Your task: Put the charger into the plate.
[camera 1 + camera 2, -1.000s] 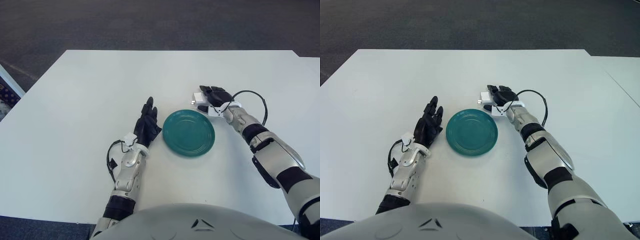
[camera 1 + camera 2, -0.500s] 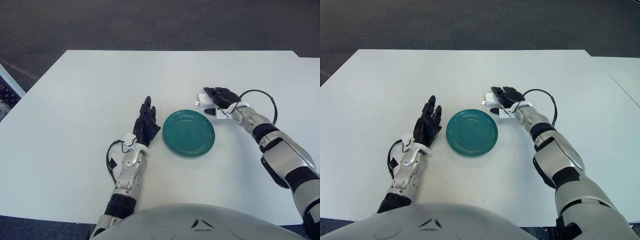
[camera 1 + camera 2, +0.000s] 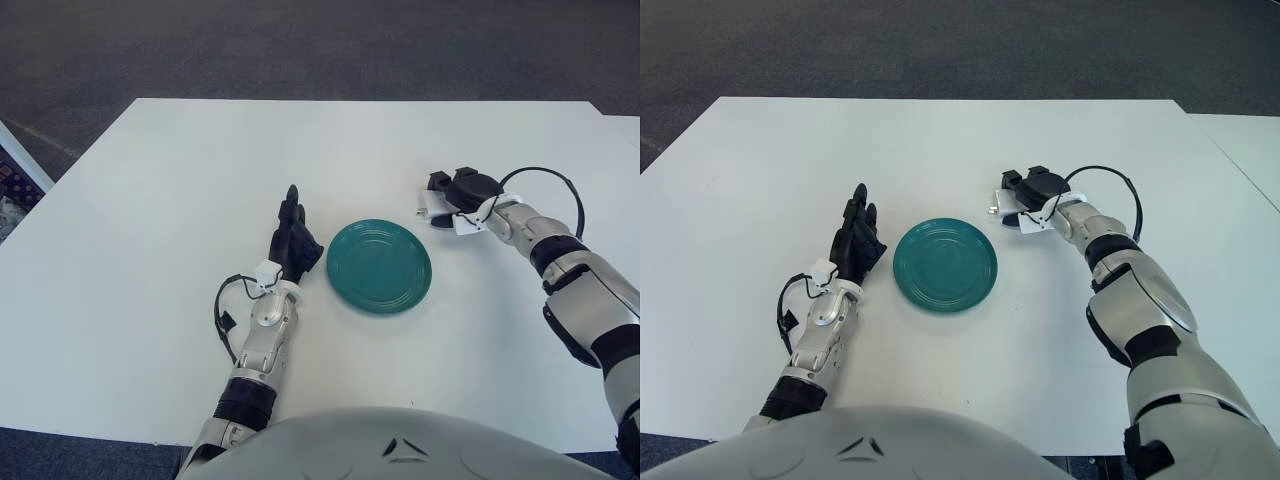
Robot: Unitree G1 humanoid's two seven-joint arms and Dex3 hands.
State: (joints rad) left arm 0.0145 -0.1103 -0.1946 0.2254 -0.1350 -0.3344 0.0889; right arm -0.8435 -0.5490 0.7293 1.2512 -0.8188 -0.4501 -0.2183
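Teal plate [image 3: 379, 266] flat on the white table [image 3: 150, 200], nothing in it, only concentric ridges on the glaze. Just beyond the plate's far right rim, right hand [image 3: 457, 192] with black fingers [image 3: 1012, 180] curled over the small white charger [image 3: 425, 204]; much of the white block visible at the hand's plate-facing side, between thumb and fingers. Still closing around the charger by the look of it, though whether lifted clear of the table or pressed against it cannot be told. Charger wholly outside the plate, near its rim but not over it. Black cable [image 3: 560, 185] looping up from the right wrist, away from the plate. Just beside the plate's left rim, left hand [image 3: 293, 240], fingers straight and held together, pointing away from the robot, holding nothing, apart from the plate's edge.
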